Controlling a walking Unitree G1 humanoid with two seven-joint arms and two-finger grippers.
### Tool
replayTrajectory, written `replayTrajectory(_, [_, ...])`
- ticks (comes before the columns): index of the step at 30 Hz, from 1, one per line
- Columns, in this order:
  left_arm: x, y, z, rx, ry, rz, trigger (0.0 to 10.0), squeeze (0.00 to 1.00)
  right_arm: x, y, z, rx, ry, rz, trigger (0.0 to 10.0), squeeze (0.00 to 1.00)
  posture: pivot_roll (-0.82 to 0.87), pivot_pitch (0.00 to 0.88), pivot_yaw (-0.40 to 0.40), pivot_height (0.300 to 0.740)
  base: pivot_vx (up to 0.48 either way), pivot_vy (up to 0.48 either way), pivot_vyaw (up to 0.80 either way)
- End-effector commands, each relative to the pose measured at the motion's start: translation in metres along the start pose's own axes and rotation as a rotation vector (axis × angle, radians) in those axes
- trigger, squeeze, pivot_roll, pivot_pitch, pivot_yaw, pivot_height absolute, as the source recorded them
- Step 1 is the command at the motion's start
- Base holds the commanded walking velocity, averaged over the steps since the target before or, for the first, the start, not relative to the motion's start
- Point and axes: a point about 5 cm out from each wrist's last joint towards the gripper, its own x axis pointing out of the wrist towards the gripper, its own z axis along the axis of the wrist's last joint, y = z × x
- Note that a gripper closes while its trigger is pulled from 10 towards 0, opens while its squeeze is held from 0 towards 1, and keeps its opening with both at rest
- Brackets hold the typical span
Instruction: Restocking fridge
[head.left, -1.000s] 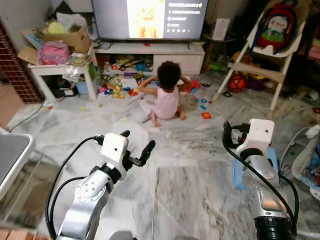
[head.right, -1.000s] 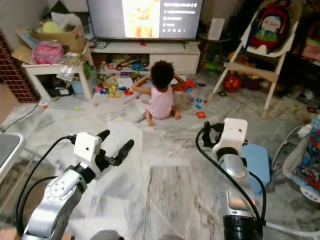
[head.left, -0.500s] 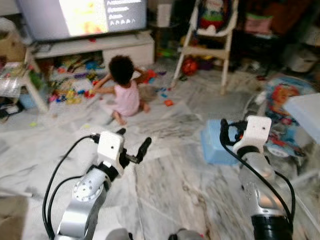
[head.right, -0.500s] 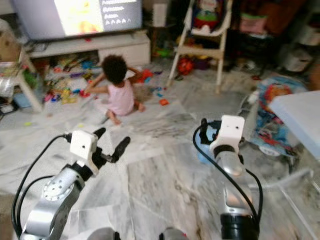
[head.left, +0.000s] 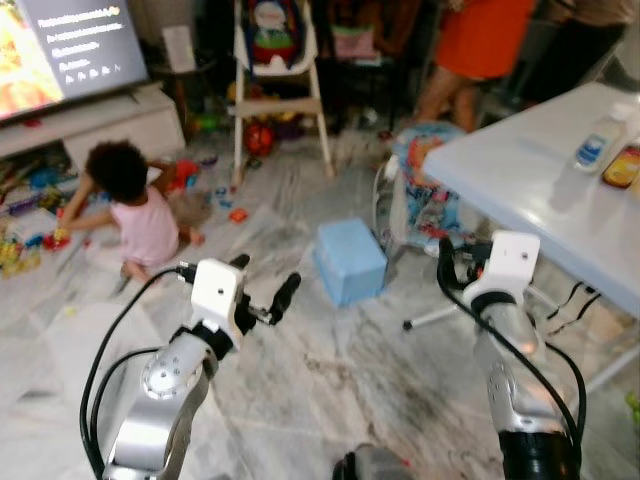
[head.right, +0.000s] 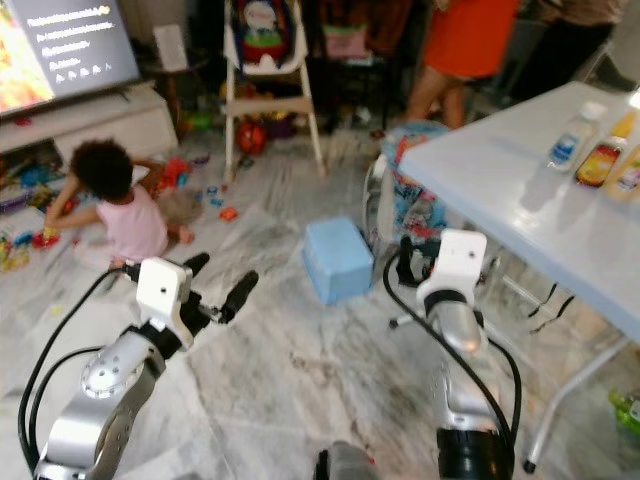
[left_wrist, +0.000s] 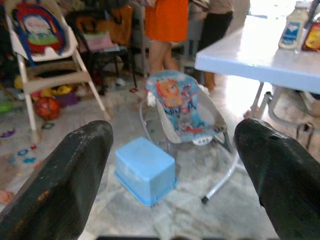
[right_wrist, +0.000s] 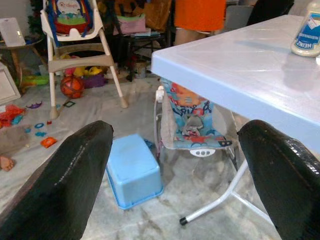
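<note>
Above veined marble floor (head.left: 330, 370), left pincer (head.left: 262, 283) and right pincer (right_wrist: 175, 165) gape empty.

The bottle (right_wrist: 307, 34) label perhaps reads "Heinz"; television (head.left: 62, 50) text illegible.

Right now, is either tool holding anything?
No. The left tool and the right tool are both open, with the floor and the blue tub visible between their fingers.

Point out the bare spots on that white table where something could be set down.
The white table is bare from its near corner back to the bottles. It is crowded at the far right edge, where the white bottle and the sauce bottle stand together.
</note>
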Motion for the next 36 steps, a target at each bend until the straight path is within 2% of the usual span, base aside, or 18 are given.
replayTrajectory(1, [0.002,-0.003,-0.001,-0.007,0.009,-0.017,10.0,0.00,-0.001,-0.004,0.000,-0.003,0.003,-0.021,10.0,0.00,0.00,0.000,-0.014,0.740,0.000,-0.274,-0.80])
replayTrajectory(15, [0.004,0.000,0.001,0.013,0.010,-0.020,10.0,0.00,-0.006,-0.003,0.001,0.008,-0.015,-0.043,10.0,0.00,-0.01,0.000,0.016,0.740,0.000,-0.054,-0.76])
replayTrajectory(24, [0.005,0.008,0.004,0.043,-0.012,0.033,10.0,0.00,-0.009,0.000,0.002,-0.006,-0.032,-0.033,10.0,0.00,-0.01,0.000,0.018,0.740,0.000,0.000,0.00])
replayTrajectory(29, [0.005,0.011,0.005,0.052,-0.017,0.076,10.0,0.00,-0.008,0.001,0.005,-0.009,-0.046,-0.027,10.0,0.00,0.00,0.000,0.016,0.740,0.357,0.000,0.00])
replayTrajectory(31, [0.004,0.020,0.007,0.057,-0.037,0.161,10.0,0.00,-0.009,0.002,0.008,-0.024,-0.067,-0.027,10.0,0.00,0.00,0.000,0.013,0.740,0.405,0.000,0.00])
replayTrajectory(36, [0.003,0.029,0.010,0.045,-0.057,0.245,10.0,0.00,-0.012,0.004,0.011,-0.055,-0.092,-0.021,10.0,0.00,0.00,0.000,0.005,0.740,0.427,0.000,0.00])
